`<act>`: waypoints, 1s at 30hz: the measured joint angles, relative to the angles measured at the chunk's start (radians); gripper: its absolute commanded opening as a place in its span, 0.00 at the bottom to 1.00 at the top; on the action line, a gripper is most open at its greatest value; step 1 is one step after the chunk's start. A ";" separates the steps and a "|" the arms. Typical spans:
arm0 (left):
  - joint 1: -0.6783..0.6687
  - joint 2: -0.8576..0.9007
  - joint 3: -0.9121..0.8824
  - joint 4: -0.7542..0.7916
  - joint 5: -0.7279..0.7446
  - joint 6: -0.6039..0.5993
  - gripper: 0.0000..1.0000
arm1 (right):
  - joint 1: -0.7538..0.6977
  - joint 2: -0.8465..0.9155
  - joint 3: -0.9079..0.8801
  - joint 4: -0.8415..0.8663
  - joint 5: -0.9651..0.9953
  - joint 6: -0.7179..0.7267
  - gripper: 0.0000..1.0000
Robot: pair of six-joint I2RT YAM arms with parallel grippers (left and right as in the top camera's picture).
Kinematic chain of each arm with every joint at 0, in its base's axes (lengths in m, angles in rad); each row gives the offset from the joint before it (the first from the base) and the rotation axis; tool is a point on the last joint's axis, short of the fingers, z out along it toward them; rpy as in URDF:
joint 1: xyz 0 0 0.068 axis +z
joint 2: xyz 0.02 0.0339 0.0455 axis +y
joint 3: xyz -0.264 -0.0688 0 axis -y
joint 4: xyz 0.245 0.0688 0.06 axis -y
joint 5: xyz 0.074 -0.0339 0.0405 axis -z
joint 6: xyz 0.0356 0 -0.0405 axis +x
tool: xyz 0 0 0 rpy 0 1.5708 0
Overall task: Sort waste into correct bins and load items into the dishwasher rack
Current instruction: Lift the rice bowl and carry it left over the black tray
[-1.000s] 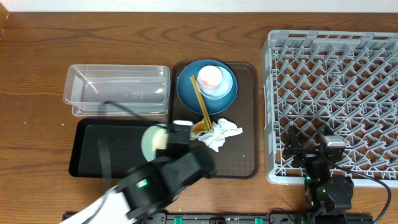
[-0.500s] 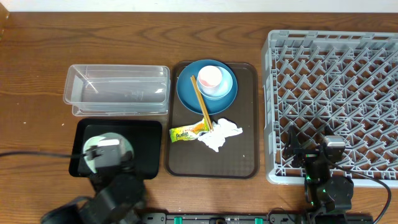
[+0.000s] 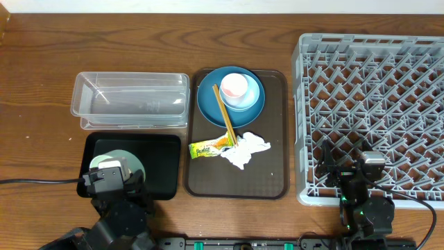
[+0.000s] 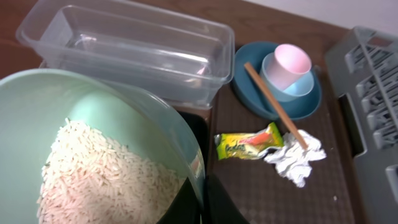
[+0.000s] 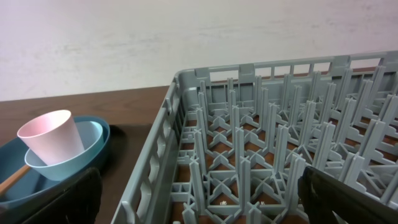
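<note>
My left gripper (image 4: 202,200) is shut on the rim of the pale mint bowl (image 4: 37,106), which holds white rice (image 4: 106,180). The bowl (image 3: 116,164) hangs over the left part of the black tray (image 3: 166,167), in front of the clear tub (image 3: 132,101). On the brown tray (image 3: 270,173) lie the yellow-green wrapper (image 3: 209,147) and the crumpled napkin (image 3: 244,150). Behind them, the dark blue plate (image 3: 208,101) carries the light blue bowl (image 3: 251,99), the pink cup (image 3: 234,85) and the chopsticks (image 3: 225,118). My right gripper (image 5: 202,199) stands open at the dishwasher rack's (image 3: 374,104) front left corner.
The brown tray sits between the two bins and the grey rack. Bare wooden table (image 3: 41,83) lies left of the tub and along the back edge. A black cable (image 3: 35,182) runs off to the left from my left arm.
My left arm has swung left from the brown tray's front edge, carrying the mint bowl with it to above the black tray. The right arm has not moved.
</note>
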 measured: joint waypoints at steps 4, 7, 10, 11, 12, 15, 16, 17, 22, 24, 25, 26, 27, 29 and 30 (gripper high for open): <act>0.000 0.000 0.000 0.063 0.000 0.034 0.06 | 0.000 0.000 0.000 0.000 0.000 0.000 0.99; 0.000 0.002 -0.008 0.111 0.000 0.051 0.06 | 0.000 0.000 0.000 0.000 0.000 0.000 0.99; 0.000 0.019 -0.025 0.141 -0.001 0.074 0.06 | 0.000 0.000 0.000 0.000 0.000 0.000 0.99; 0.000 0.033 -0.032 0.154 -0.002 0.082 0.06 | 0.000 0.000 0.000 0.000 0.000 0.000 0.99; 0.000 0.046 -0.039 0.168 -0.003 0.090 0.06 | 0.000 0.000 0.000 0.000 0.000 0.000 0.99; 0.000 0.106 -0.061 0.212 -0.004 0.117 0.06 | 0.000 0.000 0.000 0.000 0.000 0.000 0.99; 0.000 0.133 -0.064 0.230 -0.004 0.125 0.06 | 0.000 0.000 0.000 0.000 0.000 0.000 0.99; 0.000 0.154 -0.066 0.244 -0.004 0.134 0.06 | 0.000 0.000 0.000 0.000 0.000 0.000 0.99; 0.000 0.273 -0.069 0.297 -0.003 0.164 0.06 | 0.000 0.000 0.000 0.000 0.000 0.000 0.99; 0.008 0.314 -0.069 0.309 0.010 0.175 0.06 | 0.000 0.000 0.000 0.000 0.000 0.000 0.99; 0.014 0.335 -0.069 0.317 0.020 0.181 0.06 | 0.000 0.000 0.000 0.000 0.000 0.000 0.99; 0.025 0.359 -0.069 0.327 0.034 0.191 0.06 | 0.000 0.000 0.000 0.000 0.000 0.000 0.99; 0.033 0.376 -0.069 0.334 0.046 0.197 0.06 | 0.000 0.000 0.000 0.000 0.000 0.000 0.99; 0.061 0.413 -0.069 0.351 0.081 0.214 0.06 | 0.000 0.000 0.000 0.000 0.000 0.000 0.99; 0.076 0.425 -0.069 0.359 0.099 0.223 0.06 | 0.000 0.000 0.000 0.000 0.000 0.000 0.99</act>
